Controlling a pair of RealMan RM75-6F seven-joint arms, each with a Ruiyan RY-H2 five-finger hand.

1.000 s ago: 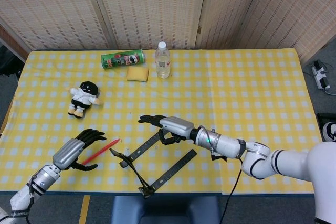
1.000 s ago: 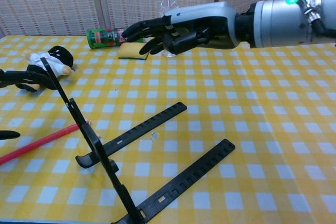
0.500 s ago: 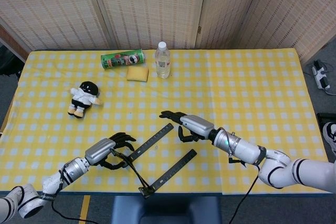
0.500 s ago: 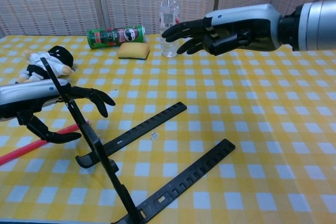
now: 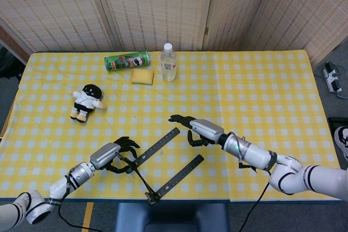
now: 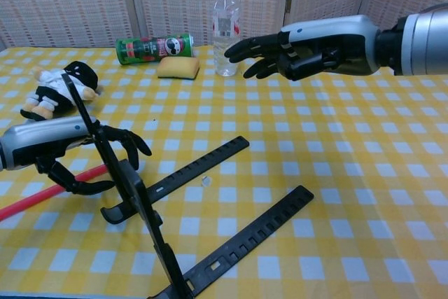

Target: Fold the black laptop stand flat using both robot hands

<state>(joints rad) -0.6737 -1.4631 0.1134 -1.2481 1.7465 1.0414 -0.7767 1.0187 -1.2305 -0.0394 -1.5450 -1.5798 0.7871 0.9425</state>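
Overhead, the black laptop stand lies near the front edge of the checked table, its two base rails flat and its support arm raised. The left hand sits at the top of that raised arm, fingers curled about it; whether they actually clamp it cannot be told from this view. The right hand hovers just beyond the far rail's tip, fingers apart, holding nothing.

From the chest view, the laptop stand shows its support arm standing steeply, rails spread on the cloth. The left hand wraps loosely around the upper arm, fingers to either side, contact uncertain. The right hand floats well above the rails, spread and empty.

Assessment: the stand appears stiff and light, likely to slide on the cloth. Recommended holds: the upper support arm for pushing down, a base rail pinned flat for restraint.
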